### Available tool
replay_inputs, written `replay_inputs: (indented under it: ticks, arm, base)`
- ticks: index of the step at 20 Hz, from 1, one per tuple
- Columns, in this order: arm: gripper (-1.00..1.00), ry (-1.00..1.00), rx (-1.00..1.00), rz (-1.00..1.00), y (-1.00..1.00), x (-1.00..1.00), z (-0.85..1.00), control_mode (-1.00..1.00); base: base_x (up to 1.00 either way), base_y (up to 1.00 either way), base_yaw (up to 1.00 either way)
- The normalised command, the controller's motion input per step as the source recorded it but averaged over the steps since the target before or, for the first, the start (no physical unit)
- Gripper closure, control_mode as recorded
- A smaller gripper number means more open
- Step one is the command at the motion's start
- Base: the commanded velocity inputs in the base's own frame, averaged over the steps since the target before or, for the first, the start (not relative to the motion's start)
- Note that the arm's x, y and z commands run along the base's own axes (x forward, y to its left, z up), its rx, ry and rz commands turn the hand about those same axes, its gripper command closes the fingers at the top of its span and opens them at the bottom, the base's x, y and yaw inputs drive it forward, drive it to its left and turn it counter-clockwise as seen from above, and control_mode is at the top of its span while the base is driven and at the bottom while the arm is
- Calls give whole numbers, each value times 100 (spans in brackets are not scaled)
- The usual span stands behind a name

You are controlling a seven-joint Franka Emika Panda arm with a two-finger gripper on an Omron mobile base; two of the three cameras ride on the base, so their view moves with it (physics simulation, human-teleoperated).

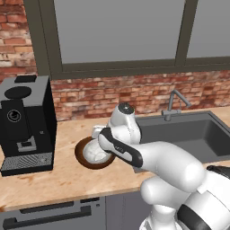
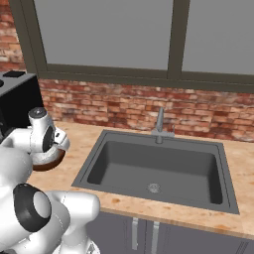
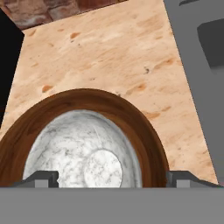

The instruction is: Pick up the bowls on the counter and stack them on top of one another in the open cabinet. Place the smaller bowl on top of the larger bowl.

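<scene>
The larger bowl [image 3: 146, 131], dark brown wood, rests on the counter [image 3: 109, 52] to the left of the sink. The smaller bowl [image 3: 83, 148], white with grey marbling, sits nested inside it. My gripper [image 3: 112, 177] hovers just above the pair, open, its fingertips [image 3: 41, 178] spread about as wide as the white bowl and holding nothing. From the left base view the brown bowl [image 1: 81, 155] and white bowl [image 1: 93, 152] peek out from under my hand. In the right base view the brown bowl [image 2: 49, 161] shows below my wrist. The open cabinet is out of view.
A black coffee machine [image 1: 24, 121] stands on the counter left of the bowls. The dark grey sink [image 1: 188, 134] with its faucet [image 1: 175, 101] lies to the right. A brick wall and a window run along the back.
</scene>
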Motion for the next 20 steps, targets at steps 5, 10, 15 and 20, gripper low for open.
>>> replay_inputs:
  ticks: [5,10,15,20]
  arm:
    - [-100,15,0,-13,-23,-2,22,-100]
    - [-100,9,0,-5,-33,-13,-22,-100]
    - [-100,0,1,0,-2,-1,-2,-100]
    - [-100,1,1,0,0,0,-12,-100]
  base:
    - [0,0,0]
    - [0,0,0]
    - [0,0,0]
    - [0,0,0]
